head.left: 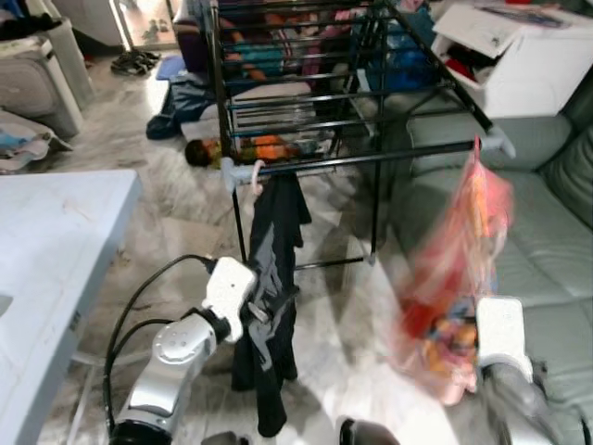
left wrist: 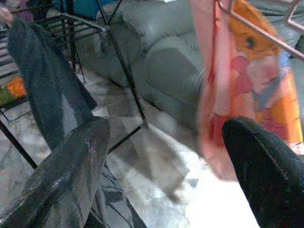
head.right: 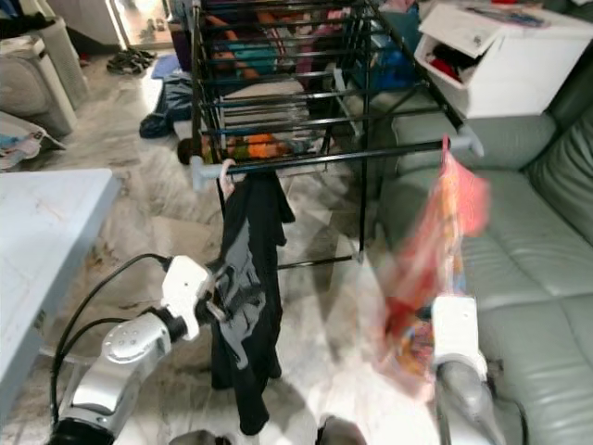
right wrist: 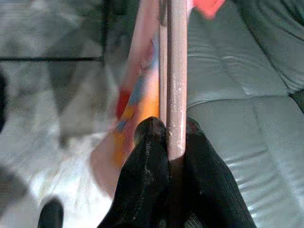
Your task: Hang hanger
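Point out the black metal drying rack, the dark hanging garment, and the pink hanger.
black metal drying rack (head.left: 371,158): left eye view, front rail.
dark hanging garment (head.left: 271,278): left eye view, mid-cloth.
pink hanger (right wrist: 176,71): right wrist view, bar above the gripping fingers.

place: a lived-in home, a living room used for drying laundry
seating: grey-green leather sofa (head.left: 547,232) along the right
laundry: black drying rack (head.left: 343,102) on the floor, clothes hung on its front rail
floor: pale marble tiles (head.left: 185,213), with scattered clothes and sandals (head.left: 136,62)
furniture: light table (head.left: 46,250) at left, white cabinet (head.left: 537,56) behind the sofa
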{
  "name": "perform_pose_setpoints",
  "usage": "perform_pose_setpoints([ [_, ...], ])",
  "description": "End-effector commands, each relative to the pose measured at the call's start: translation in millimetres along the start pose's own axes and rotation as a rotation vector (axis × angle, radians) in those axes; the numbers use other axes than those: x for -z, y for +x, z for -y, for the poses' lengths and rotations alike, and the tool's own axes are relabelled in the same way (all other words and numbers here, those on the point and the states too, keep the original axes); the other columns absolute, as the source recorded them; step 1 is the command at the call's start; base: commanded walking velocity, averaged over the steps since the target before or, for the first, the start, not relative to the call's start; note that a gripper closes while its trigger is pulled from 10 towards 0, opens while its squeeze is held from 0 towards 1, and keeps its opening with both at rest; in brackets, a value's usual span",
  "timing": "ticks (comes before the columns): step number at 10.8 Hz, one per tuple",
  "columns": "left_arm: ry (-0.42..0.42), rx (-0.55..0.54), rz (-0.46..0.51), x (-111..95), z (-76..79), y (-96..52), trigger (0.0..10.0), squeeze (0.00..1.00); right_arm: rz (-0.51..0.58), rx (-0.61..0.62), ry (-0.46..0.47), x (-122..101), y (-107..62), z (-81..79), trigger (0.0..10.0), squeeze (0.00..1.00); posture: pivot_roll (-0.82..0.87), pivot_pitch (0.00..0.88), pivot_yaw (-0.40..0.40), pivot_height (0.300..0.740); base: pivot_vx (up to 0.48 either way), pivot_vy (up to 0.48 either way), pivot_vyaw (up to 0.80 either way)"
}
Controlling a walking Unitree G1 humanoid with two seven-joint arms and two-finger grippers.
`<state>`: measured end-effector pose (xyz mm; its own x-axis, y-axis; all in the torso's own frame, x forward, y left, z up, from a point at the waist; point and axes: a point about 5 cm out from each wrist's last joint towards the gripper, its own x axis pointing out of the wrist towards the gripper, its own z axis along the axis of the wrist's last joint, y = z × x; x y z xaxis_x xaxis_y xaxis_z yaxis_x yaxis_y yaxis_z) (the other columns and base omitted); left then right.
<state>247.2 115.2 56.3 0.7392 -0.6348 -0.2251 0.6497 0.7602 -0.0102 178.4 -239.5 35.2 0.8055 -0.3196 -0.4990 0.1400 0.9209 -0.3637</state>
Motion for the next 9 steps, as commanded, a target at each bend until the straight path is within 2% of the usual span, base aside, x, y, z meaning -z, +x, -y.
perform_pose_setpoints([
  [1,0.012,0.009,-0.011,-1,-1.2,0.2,10.0,0.0,0.037,-0.03,-0.062,-4,-7.1,-0.4,10.0,0.0,-0.09,0.01,0.021,0.74,0.0,0.0,0.0],
  [2,0.01,0.025,-0.024,2,0.3,1.2,10.0,0.0,-0.115,-0.012,0.051,21,-10.8,3.3,10.0,0.0,-0.1,0.009,0.023,0.74,0.0,0.0,0.0],
  [3,0.018,0.034,-0.029,2,1.5,1.7,10.0,0.0,-0.111,0.001,0.023,19,-11.0,6.2,10.0,0.0,-0.1,0.009,0.023,0.74,0.0,0.0,0.0],
  [4,0.024,0.04,-0.029,1,2.5,3.0,10.0,0.0,-0.084,-0.017,-0.013,13,-12.3,6.7,10.0,0.0,-0.09,0.0,0.018,0.74,0.0,0.0,0.0],
  [5,0.03,0.028,-0.03,1,0.6,2.2,10.0,0.0,-0.013,-0.059,-0.049,7,-16.4,1.5,10.0,0.0,-0.09,0.0,0.013,0.74,0.0,0.0,0.0],
  [6,0.029,0.009,-0.029,1,-2.3,1.5,10.0,0.0,0.066,-0.144,-0.078,-4,-15.2,-11.2,10.0,0.0,-0.09,0.0,0.013,0.74,0.0,0.0,0.0],
  [8,0.023,-0.025,-0.027,2,-6.6,1.1,10.0,0.0,0.114,-0.3,-0.048,-21,-2.5,-34.3,10.0,0.0,-0.08,0.0,0.02,0.74,0.0,0.0,0.0],
  [9,0.04,-0.056,-0.027,2,-12.3,-0.5,10.0,0.0,0.143,-0.284,-0.011,-33,9.4,-35.3,10.0,0.0,-0.07,0.0,0.019,0.74,0.0,0.0,0.0],
])
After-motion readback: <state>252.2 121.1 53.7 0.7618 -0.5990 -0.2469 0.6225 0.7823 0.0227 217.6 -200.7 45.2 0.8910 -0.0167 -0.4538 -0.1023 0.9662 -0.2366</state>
